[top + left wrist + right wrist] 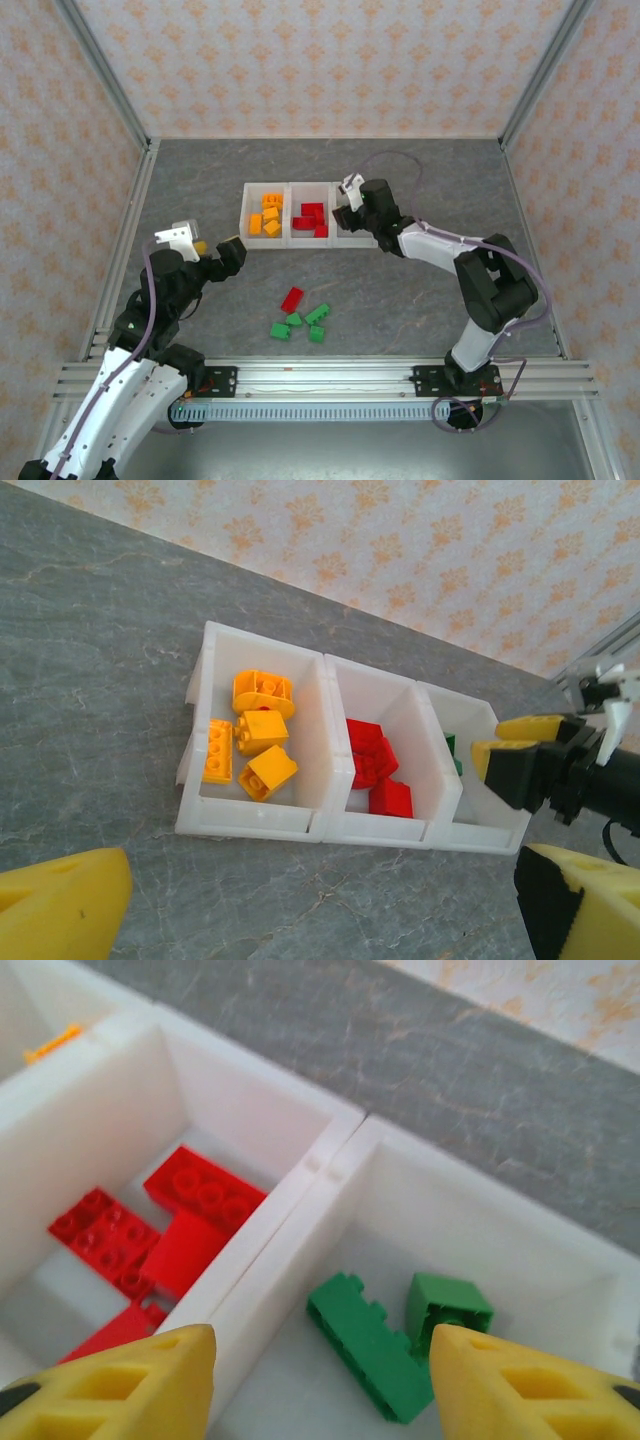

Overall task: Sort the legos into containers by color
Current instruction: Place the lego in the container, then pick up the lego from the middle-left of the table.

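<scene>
While left end effector [233, 254] and right end effector [346, 216] gape wide, empty, 5 loose legos [294, 320] lie 4 o'clock of nearer left.

Containers [290, 190]: we see three white open bins, upright, joined in a row.
Left bin [250, 820]: several orange-yellow legos [262, 730].
Middle bin [375, 830]: red legos [372, 765], piled.
Right bin [490, 835]: two green legos [370, 1345].
Loose on the desk [420, 290]: one red brick [291, 299], with four green bricks [317, 313] clustered near it.
</scene>
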Controlling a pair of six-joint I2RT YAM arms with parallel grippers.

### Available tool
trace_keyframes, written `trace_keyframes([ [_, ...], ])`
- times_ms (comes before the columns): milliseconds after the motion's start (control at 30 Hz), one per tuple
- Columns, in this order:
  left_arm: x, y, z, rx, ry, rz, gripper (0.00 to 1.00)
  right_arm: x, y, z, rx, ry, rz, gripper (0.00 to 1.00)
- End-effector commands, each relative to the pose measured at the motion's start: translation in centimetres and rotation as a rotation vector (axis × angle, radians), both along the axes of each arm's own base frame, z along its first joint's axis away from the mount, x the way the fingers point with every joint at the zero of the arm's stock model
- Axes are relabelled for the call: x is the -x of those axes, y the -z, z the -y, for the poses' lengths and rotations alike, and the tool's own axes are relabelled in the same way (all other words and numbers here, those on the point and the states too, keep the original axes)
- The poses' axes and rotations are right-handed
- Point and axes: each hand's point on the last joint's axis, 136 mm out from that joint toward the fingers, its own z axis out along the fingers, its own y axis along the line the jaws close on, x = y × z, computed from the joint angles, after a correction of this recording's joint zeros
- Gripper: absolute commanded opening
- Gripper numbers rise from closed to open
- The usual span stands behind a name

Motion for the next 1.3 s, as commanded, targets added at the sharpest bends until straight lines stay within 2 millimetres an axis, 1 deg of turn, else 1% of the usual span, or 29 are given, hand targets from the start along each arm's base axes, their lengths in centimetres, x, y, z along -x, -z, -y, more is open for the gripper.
trace_keyframes([
  [0, -0.4, 0.1, -0.4, -0.007, -0.021, 0.005, 0.99, -0.2, -3.3, 0.6, -0.027, 0.068, 0.058, 0.59],
  [100, -0.6, 0.5, -0.3, -0.012, -0.023, -0.015, 0.99, 0.9, -5.4, 1.6, -0.034, 0.097, 0.086, 0.6],
  [167, -0.8, 0.9, -0.3, -0.016, -0.023, -0.032, 0.99, 1.8, -6.4, 2.4, -0.022, 0.103, 0.085, 0.6],
  [233, -1.0, 1.5, -0.2, -0.02, -0.021, -0.058, 0.99, 2.8, -7.6, 3.5, -0.013, 0.126, 0.103, 0.61],
  [300, -1.3, 2.3, 0.2, -0.024, -0.007, -0.095, 0.99, 4.1, -9.1, 5.0, -0.021, 0.159, 0.14, 0.64],
  [333, -1.5, 2.6, 0.6, -0.026, 0.011, -0.111, 0.99, 4.7, -9.8, 5.9, -0.028, 0.188, 0.161, 0.68],
  [367, -1.6, 3.0, 1.2, -0.025, 0.046, -0.13, 0.99, 5.3, -10.6, 7.0, -0.042, 0.229, 0.185, 0.82],
  [400, -1.6, 3.4, 2.0, -0.022, 0.086, -0.15, 0.99, 5.8, -11.5, 8.3, -0.064, 0.284, 0.209, 1.0],
  [467, -1.7, 4.3, 3.1, -0.022, 0.132, -0.192, 0.99, 6.7, -12.6, 10.8, -0.11, 0.374, 0.228, 1.0],
  [500, -1.6, 4.7, 3.8, -0.029, 0.153, -0.214, 0.99, 7.2, -12.7, 11.9, -0.126, 0.415, 0.226, 1.0],
  [567, -1.3, 5.8, 5.1, -0.064, 0.187, -0.261, 0.99, 7.9, -13.1, 13.4, -0.163, 0.489, 0.228, 1.0],
  [600, -0.9, 6.3, 6.1, -0.089, 0.212, -0.286, 0.99, 8.3, -13.5, 13.8, -0.192, 0.506, 0.226, 1.0],
  [633, -0.7, 6.9, 6.8, -0.113, 0.225, -0.308, 0.99, 8.6, -13.7, 13.7, -0.213, 0.498, 0.219, 1.0],
  [733, 0.4, 9.5, 9.9, -0.147, 0.287, -0.407, 0.99, 9.5, -14.2, 12.9, -0.289, 0.455, 0.185, 1.0],
  [800, 1.0, 11.1, 11.8, -0.178, 0.333, -0.473, 0.99, 10.0, -13.7, 12.3, -0.322, 0.425, 0.148, 1.0],
  [933, 1.7, 13.7, 14.0, -0.321, 0.403, -0.586, 0.99, 11.0, -12.8, 11.9, -0.345, 0.395, 0.101, 1.0],
  [1000, 1.7, 15.3, 13.7, -0.407, 0.406, -0.652, 0.97, 11.5, -12.5, 12.2, -0.343, 0.396, 0.1, 1.0],
  [1067, 1.6, 16.4, 13.4, -0.474, 0.404, -0.694, 0.94, 11.9, -12.6, 12.5, -0.345, 0.399, 0.11, 1.0],
  [1200, 0.9, 17.4, 13.9, -0.528, 0.424, -0.731, 0.87, 12.1, -12.8, 12.2, -0.364, 0.375, 0.119, 1.0],
  [1267, 0.7, 17.7, 13.8, -0.553, 0.414, -0.75, 0.84, 12.0, -12.5, 12.0, -0.362, 0.368, 0.113, 1.0],
])
